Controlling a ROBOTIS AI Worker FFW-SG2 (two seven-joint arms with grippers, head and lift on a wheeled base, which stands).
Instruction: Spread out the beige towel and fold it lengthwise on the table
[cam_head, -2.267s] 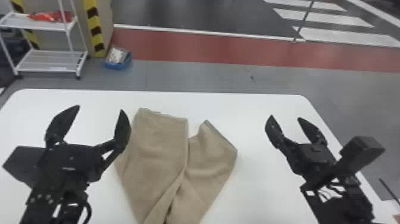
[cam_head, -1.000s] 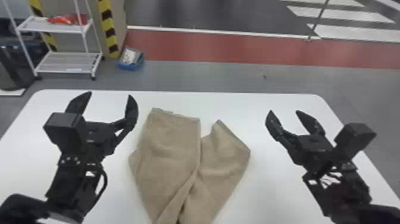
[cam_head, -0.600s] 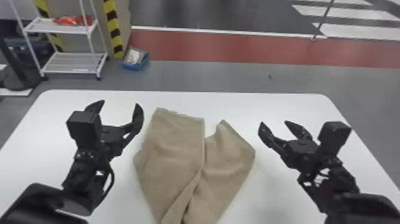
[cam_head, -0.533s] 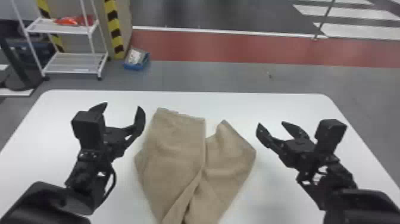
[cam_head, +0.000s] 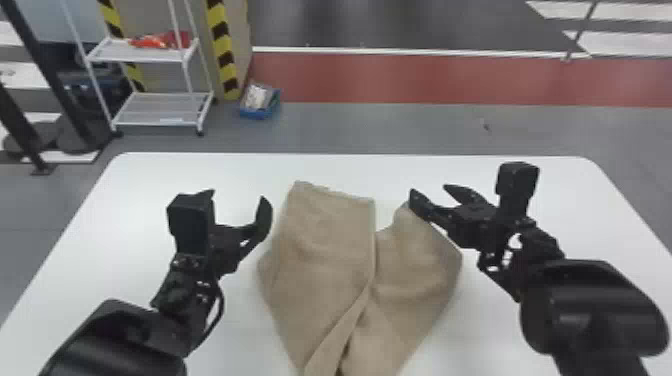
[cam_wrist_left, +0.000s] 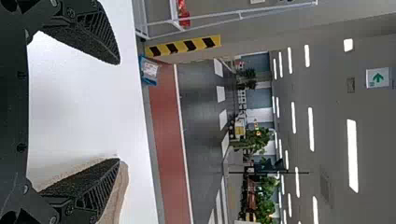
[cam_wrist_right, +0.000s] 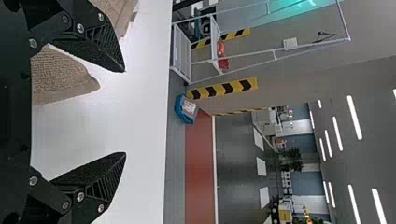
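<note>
Beige towel lies on the white counter, between the two arms, bunched into two flaps with a crease running between them. Its near end is cut off by the bottom edge of the head view. One finger of the right tool covers part of the towel's far right corner, and whether they touch is hard to make out. A black block on the left wrist hides most of one finger of the left tool. Compared with the earlier head views, the right tool is now over the towel's corner, where before it was off to the right of the cloth; the towel keeps the same folds. The left arm comes in from the lower left, its tool just beside the towel's left edge, fingers pointing toward the counter's far side. The right arm comes in from the lower right and slants inward, fingers pointing toward the far left. Both wrist views show the fingers spread wide, with nothing held between them.
</note>
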